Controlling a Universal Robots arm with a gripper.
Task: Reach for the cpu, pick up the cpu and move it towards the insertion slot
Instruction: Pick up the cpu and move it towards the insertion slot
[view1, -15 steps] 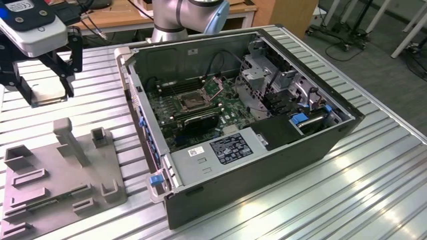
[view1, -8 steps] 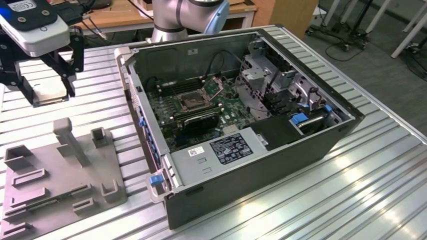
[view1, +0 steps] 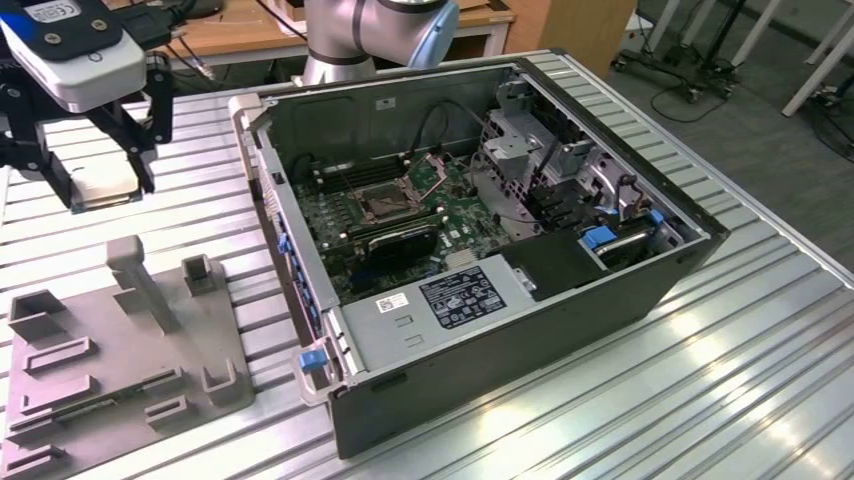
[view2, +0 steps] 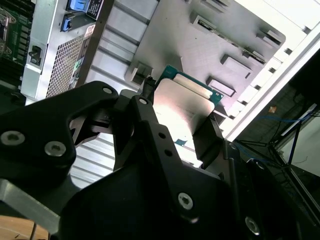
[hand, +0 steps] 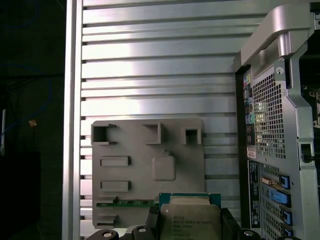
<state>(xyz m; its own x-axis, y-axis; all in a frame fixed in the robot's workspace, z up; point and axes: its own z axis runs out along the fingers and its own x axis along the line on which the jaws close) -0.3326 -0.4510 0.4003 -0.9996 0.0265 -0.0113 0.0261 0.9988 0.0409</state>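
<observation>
The cpu, a small square chip with a silvery-beige top, hangs in the air at the exterior view's upper left, above the ribbed metal table. My gripper is shut on it, one black finger on each side. Both wrist views show the cpu clamped between the fingers, its green edge sticking out. The insertion slot, a silver-framed socket with a dark centre, lies on the green board inside the open computer case, well to the exterior view's right of the gripper.
A grey plastic tray with rectangular recesses and upright posts lies on the table below the gripper. The case's near wall stands between the gripper and the socket. Cables, drive cages and a power supply crowd the case.
</observation>
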